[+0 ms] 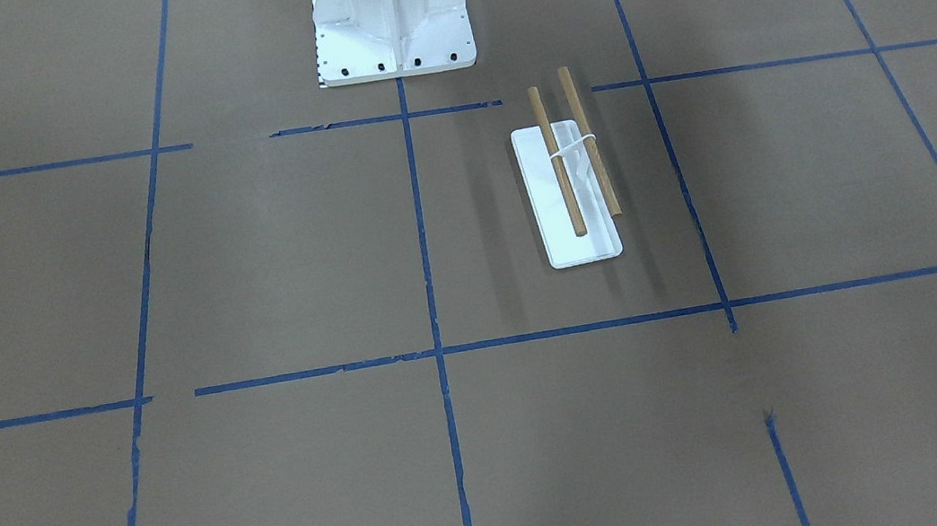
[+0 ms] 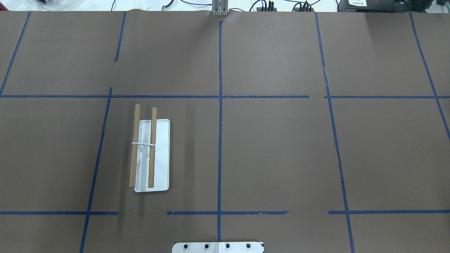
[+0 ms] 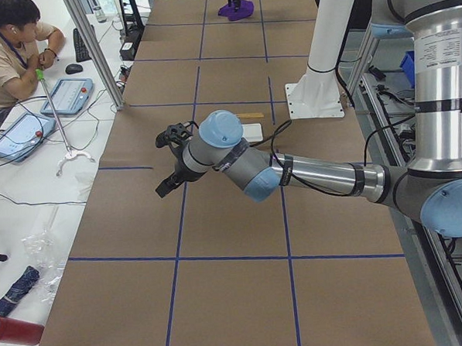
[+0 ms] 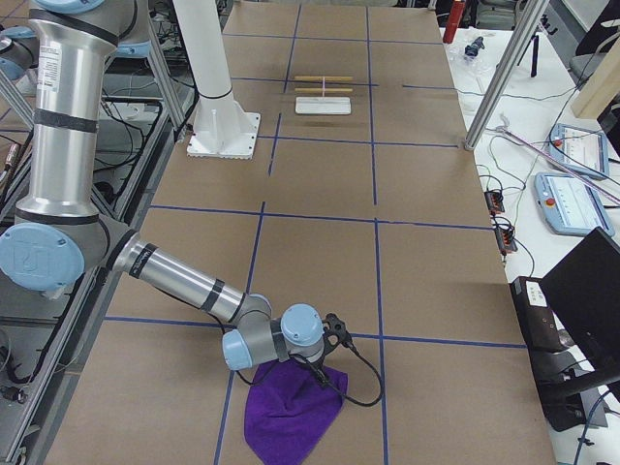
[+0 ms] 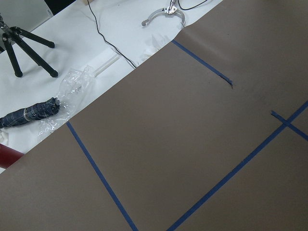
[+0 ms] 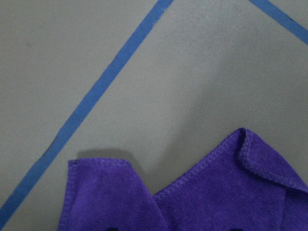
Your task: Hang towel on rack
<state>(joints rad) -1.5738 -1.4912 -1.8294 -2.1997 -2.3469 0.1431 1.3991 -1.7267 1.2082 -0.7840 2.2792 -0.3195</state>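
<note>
Right arm bent low over a purple towel, well apart from the rack it must reach.

The towel point(image 4: 291, 417) lies rumpled at the worktop's point(image 2: 281, 147) end on the robot's right. The rack point(image 2: 151, 154) stands left of centre, its rods bare. The step looks like the pick-up: take one edge near a corner, not the bunched middle, so the cloth hangs flat for draping. Right gripper point(image 4: 332, 341) is open; left gripper point(image 3: 170, 157) shows only from the side, so I cannot tell whether it is open or closed.
</note>
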